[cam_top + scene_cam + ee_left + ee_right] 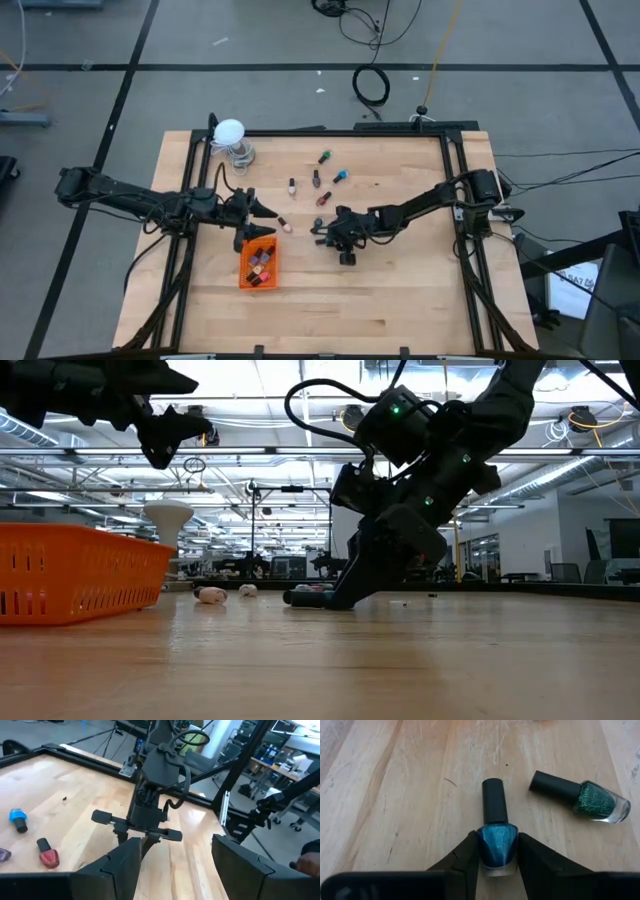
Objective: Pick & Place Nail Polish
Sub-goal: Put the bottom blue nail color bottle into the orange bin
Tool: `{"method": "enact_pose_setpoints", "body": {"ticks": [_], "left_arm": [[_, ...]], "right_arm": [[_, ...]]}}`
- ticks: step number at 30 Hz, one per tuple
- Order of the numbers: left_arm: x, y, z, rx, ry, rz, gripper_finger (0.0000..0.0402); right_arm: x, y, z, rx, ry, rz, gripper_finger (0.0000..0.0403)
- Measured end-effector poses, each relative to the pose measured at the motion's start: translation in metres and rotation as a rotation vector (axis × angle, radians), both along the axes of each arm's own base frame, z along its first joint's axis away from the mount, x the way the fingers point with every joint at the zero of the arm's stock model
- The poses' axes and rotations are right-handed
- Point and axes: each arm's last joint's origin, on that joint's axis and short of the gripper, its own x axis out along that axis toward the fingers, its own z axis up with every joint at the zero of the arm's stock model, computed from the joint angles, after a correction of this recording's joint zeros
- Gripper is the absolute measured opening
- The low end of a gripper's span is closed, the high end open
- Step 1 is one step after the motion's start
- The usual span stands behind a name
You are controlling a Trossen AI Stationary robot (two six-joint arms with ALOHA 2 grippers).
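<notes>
Several nail polish bottles lie on their sides at the table's far middle (316, 178), and one pale bottle (285, 224) lies nearer. More bottles lie in the orange tray (243, 280). My right gripper (325, 232) is down at the table, shut on a blue bottle (496, 845) with a black cap. A green glitter bottle (592, 800) lies beside it. My left gripper (262, 210) hangs open and empty, raised above the table by the tray's far end, and it also shows in the low view (175, 430). My right gripper pinches the blue bottle's glass body (496, 856) between its two fingers, one on each side. The fingers lie along the bottle, and its black cap (494, 800) points away from them. The bottle lies on its side on the table.
A white ball on a clear stand (230, 135) stands at the far left corner. The black frame rails (455, 180) run along the table's sides. Bare wood lies across the near half of the table (380, 300).
</notes>
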Motion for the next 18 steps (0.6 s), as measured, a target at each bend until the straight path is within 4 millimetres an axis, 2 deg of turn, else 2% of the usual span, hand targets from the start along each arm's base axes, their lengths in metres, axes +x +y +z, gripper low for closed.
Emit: {"method": "enact_pose_setpoints", "body": {"ticks": [6,10,14,18], "left_arm": [[0.0,0.002,0.0,0.069,-0.007,0.052,0.0237],[0.001,0.003,0.0,-0.032,0.003,0.122,0.0237],[0.004,0.006,-0.005,-0.07,0.026,0.228,0.0237],[0.006,0.007,-0.009,-0.061,0.043,0.269,0.0237]], "right_arm": [[0.001,0.001,0.002,-0.001,-0.024,0.005,0.0099],[-0.003,0.007,0.017,-0.068,-0.055,0.047,0.0099],[-0.005,0.014,0.047,-0.108,-0.159,0.056,0.0099],[-0.007,0.02,0.07,-0.006,-0.254,0.096,0.0099]]}}
